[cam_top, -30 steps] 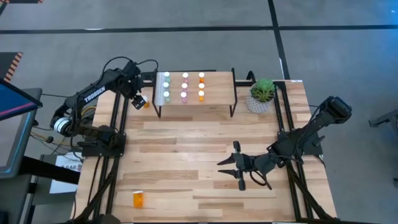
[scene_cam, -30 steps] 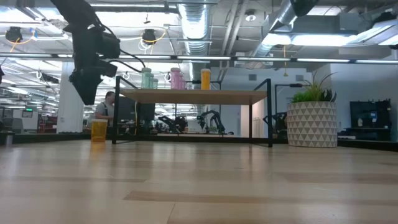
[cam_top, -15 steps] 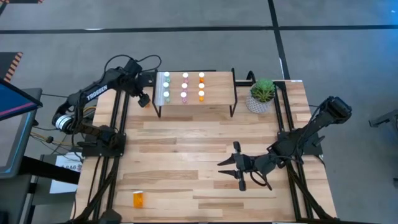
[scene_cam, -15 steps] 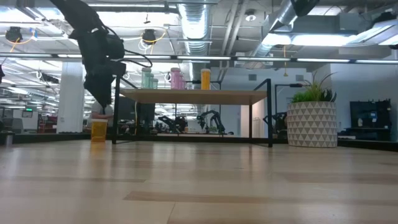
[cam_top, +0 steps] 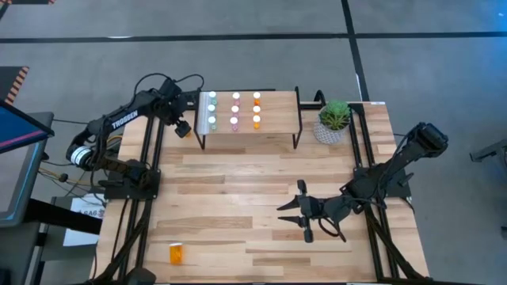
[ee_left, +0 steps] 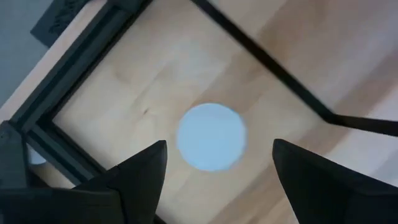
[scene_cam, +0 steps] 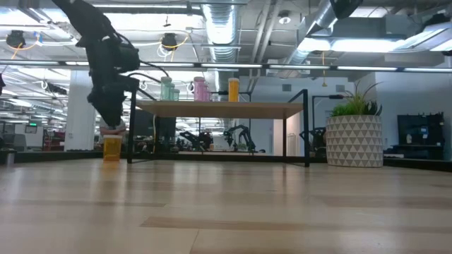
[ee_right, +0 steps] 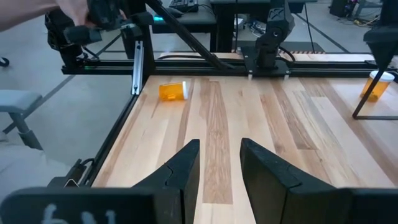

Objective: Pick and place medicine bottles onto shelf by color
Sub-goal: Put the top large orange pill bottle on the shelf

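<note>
We are looking at a grey concrete floor [cam_top: 238,20] crossed by dark lines at the top of the overhead frame. In the level view, ceiling ducts [scene_cam: 226,21] and strip lights [scene_cam: 332,42] are glowing above.

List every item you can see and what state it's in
Left gripper: open, above the upright orange bottle beside the shelf.
Right gripper: jaws apart, empty, idle over the table.
Second orange bottle: on its side.
Shelf bottles: upright, in color columns.
Plant: upright.
</note>
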You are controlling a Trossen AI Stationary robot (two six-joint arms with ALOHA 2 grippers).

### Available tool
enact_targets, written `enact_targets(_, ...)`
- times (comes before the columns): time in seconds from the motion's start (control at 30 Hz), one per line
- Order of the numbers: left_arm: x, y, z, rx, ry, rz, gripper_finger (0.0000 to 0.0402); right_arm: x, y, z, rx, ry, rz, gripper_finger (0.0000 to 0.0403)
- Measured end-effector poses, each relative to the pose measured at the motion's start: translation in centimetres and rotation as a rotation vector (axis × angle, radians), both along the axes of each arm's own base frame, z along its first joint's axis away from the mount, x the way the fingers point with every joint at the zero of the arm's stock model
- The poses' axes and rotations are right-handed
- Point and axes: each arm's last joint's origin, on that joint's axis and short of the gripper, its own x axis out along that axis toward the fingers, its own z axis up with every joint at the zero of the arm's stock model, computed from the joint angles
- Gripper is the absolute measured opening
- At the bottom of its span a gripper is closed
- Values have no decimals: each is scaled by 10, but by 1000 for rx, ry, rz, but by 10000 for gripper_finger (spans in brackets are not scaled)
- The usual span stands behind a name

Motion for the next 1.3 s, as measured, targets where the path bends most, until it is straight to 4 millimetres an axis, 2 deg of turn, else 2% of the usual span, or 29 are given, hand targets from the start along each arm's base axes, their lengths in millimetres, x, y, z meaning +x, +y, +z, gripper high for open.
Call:
enact_targets(0.27, -5, -3, -25, 11, 4, 49, 278, 0, 0, 0, 0, 0, 0, 136)
enact_targets(0.63, -5, -2, -25, 18, -8, 82, 279, 0, 0, 0, 1, -1, -1, 136)
enact_targets(1.03, -4, -2, -24, 12, -29, 253, 275, 0, 0, 0, 4, -2, -1, 136)
enact_targets(1.3, 4, -5, -24, 15, -41, 238, 275, 0, 0, 0, 4, -4, -1, 136)
